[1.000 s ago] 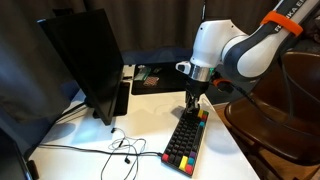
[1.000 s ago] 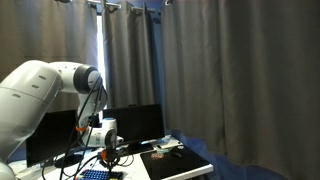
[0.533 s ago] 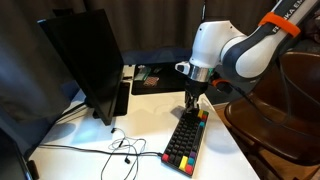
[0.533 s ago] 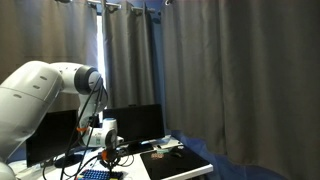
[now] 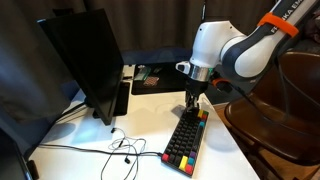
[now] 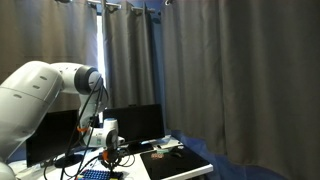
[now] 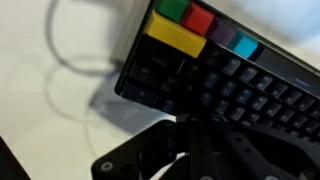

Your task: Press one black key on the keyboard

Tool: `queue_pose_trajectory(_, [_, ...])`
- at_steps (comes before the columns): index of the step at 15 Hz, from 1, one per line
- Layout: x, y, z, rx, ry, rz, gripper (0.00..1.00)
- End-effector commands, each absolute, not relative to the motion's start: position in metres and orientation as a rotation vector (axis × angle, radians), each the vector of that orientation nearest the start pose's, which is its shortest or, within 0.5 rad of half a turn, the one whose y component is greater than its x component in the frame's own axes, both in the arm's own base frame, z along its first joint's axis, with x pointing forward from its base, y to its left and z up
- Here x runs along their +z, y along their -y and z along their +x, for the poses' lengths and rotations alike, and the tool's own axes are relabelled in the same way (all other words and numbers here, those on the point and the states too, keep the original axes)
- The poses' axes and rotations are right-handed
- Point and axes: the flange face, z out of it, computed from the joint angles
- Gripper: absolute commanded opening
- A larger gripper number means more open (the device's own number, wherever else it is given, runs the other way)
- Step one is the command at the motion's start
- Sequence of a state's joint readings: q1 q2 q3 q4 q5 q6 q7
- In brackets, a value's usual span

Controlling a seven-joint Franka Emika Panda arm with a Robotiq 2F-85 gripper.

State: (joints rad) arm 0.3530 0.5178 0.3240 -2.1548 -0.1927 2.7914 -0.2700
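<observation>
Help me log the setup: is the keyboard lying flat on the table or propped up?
Flat. In an exterior view the keyboard lies full length on the white table, keys facing up, no end raised.

**White robot arm [image 5: 235, 50] with a black gripper [image 5: 191, 106]**

Glossy white shells, bulbous rounded joints, dark seams between segments. An orange band [image 5: 283, 20] wraps one link. A thin dark cable [image 6: 101, 100] runs alongside the wrist.

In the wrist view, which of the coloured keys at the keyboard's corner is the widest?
The yellow key, a long bar at the corner of the keyboard. The green key, red key, purple key and teal key are short, squarish.
</observation>
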Motion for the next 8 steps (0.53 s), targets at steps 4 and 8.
queue_pose_trajectory(4, [0.1777,-0.3742,0.4472,-0.188,1.572,-2.576,0.0])
queue_pose_trajectory(8, [0.1771,-0.3747,0.4462,-0.187,1.577,-2.568,0.0])
